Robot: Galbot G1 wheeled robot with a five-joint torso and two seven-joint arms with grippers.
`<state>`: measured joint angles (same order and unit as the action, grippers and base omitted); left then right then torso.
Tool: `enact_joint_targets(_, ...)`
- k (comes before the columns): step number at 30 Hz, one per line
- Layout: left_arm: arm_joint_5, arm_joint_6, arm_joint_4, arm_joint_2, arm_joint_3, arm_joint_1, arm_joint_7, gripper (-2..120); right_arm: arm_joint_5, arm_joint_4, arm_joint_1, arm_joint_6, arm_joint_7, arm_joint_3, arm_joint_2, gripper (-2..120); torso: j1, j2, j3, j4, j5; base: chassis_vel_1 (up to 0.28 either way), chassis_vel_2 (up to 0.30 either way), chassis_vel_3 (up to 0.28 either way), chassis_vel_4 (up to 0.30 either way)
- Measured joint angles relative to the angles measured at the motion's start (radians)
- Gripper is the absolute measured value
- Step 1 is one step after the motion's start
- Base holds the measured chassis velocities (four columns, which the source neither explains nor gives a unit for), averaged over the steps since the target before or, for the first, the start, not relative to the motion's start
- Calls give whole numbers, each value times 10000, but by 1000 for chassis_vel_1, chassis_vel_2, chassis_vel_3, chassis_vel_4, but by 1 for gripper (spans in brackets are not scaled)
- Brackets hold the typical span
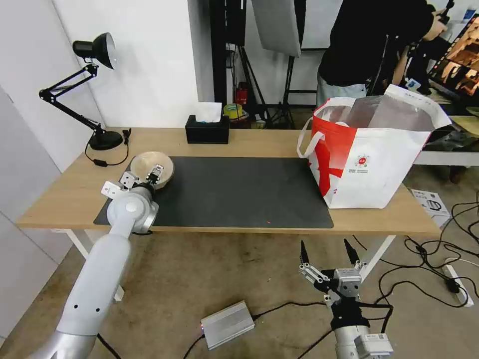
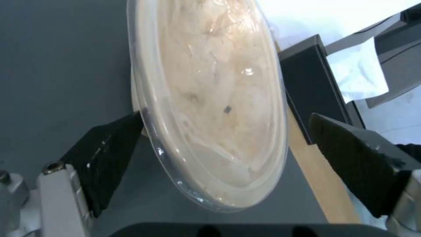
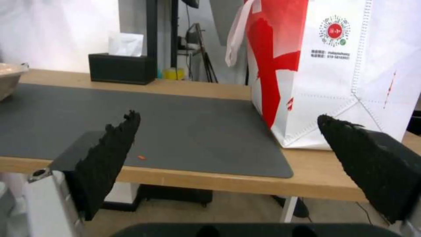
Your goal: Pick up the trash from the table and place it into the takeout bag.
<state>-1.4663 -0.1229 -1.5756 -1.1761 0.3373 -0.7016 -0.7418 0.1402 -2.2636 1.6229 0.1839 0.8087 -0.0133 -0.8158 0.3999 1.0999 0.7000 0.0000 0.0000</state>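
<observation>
Left gripper (image 1: 142,178), jaws spread around the lidded paper bowl (image 1: 152,168) near the tabletop's (image 1: 259,137) left edge, could slip off its slick rim; right gripper (image 1: 327,259) is held spread in front of the table.

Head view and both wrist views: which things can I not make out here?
- Bag contents: head view, its walls and foil lining hide them.
- Bowl near side: head view, the left gripper covers part of it.
- Bowl contents: left wrist view, blurred under the lid.
- Logo text: right wrist view, too small.
- Right gripper: open, in front of the table edge.
</observation>
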Motion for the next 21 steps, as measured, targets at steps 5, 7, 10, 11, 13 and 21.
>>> enact_joint_targets(5, 29, 7, 255, -113, -108, 182, 55, 100, 0, 0, 0, 0, 0, 0, 0, 100, 0, 0, 0, 0, 0, 0, 0, 0, 0)
enact_joint_targets(7, 52, 10, 304, -129, -127, 215, 66, 100, 0, 0, 0, 0, 0, 0, 0, 100, 0, 0, 0, -1, 0, 0, 0, 0, 0)
enact_joint_targets(10, 101, 22, 395, -149, -179, 263, 136, 100, 0, 0, 0, 0, 0, 0, 1, 100, 0, 1, 0, 0, 0, 0, 0, 0, 0)
enact_joint_targets(11, 101, 22, 395, -149, -179, 263, 136, 100, 0, 0, 0, 0, 0, 0, 1, 100, 0, 1, 0, 0, 0, 0, 0, 0, 0)
enact_joint_targets(13, 116, 31, 446, -176, -196, 291, 168, 100, 0, 0, 0, 0, 0, 0, 0, 100, 0, 1, 0, -1, 0, 0, 0, 0, 0)
enact_joint_targets(21, 178, 65, 496, -250, -195, 252, 246, 80, 0, 0, 0, 0, 0, 0, 0, 100, 0, 1, 0, -1, 0, 0, 0, 0, 0)
